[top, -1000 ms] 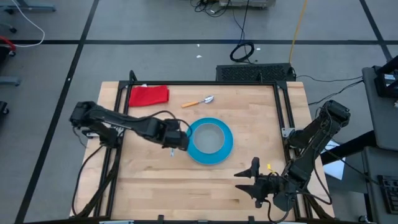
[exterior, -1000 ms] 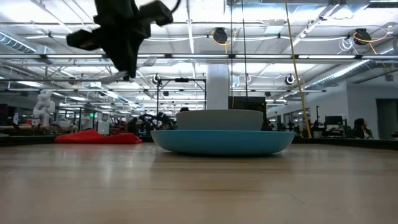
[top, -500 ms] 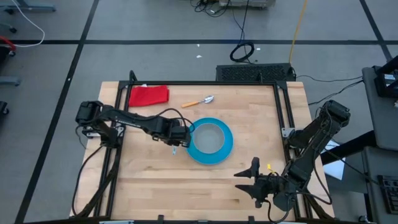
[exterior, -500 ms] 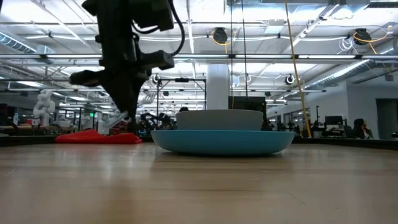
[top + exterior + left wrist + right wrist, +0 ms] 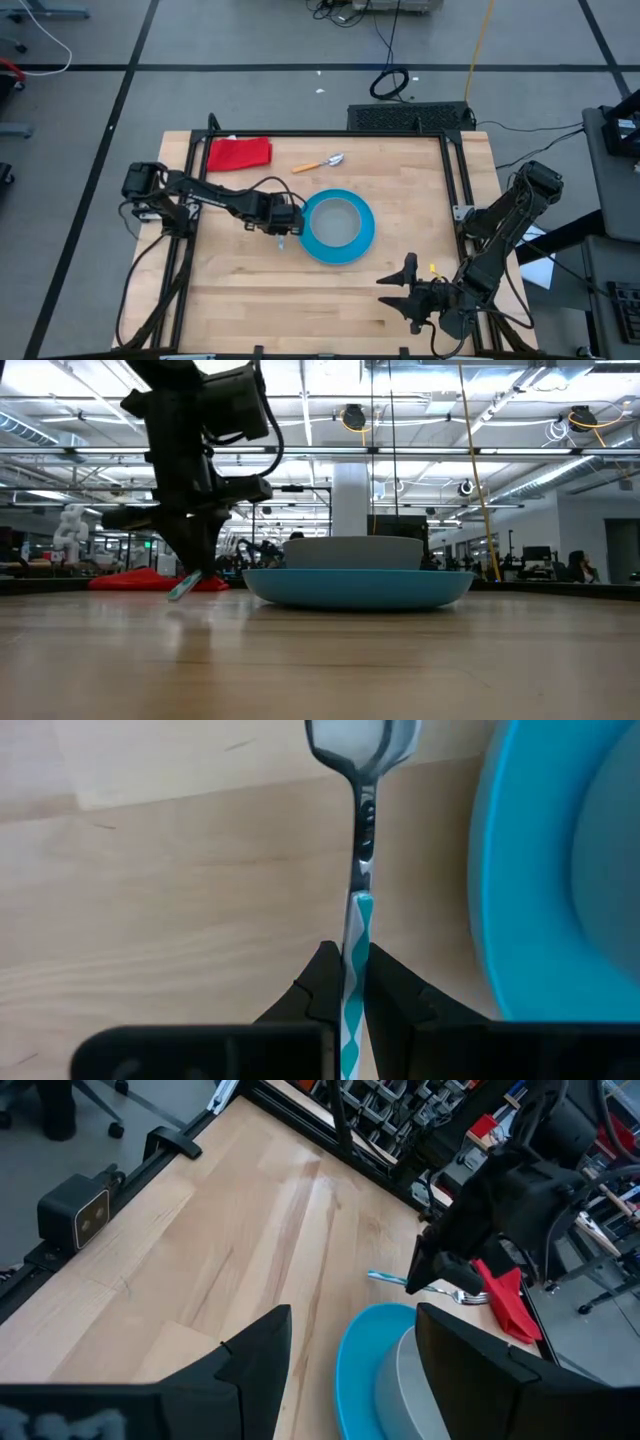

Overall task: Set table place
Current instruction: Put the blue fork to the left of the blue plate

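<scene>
Dropped lower beside blue plate [image 5: 339,227]: left gripper [image 5: 283,226] pinching fork [image 5: 358,910], nearly placed; right gripper [image 5: 404,287] half open.

Grey bowl [image 5: 337,216] sits on blue plate [image 5: 339,250]; spoon [image 5: 320,164] lies behind them.

I see the left gripper [image 5: 283,226] low beside the blue plate [image 5: 364,243], which carries the grey bowl [image 5: 336,217]. The orange-handled spoon [image 5: 318,163] lies near a red cloth [image 5: 239,153].
</scene>
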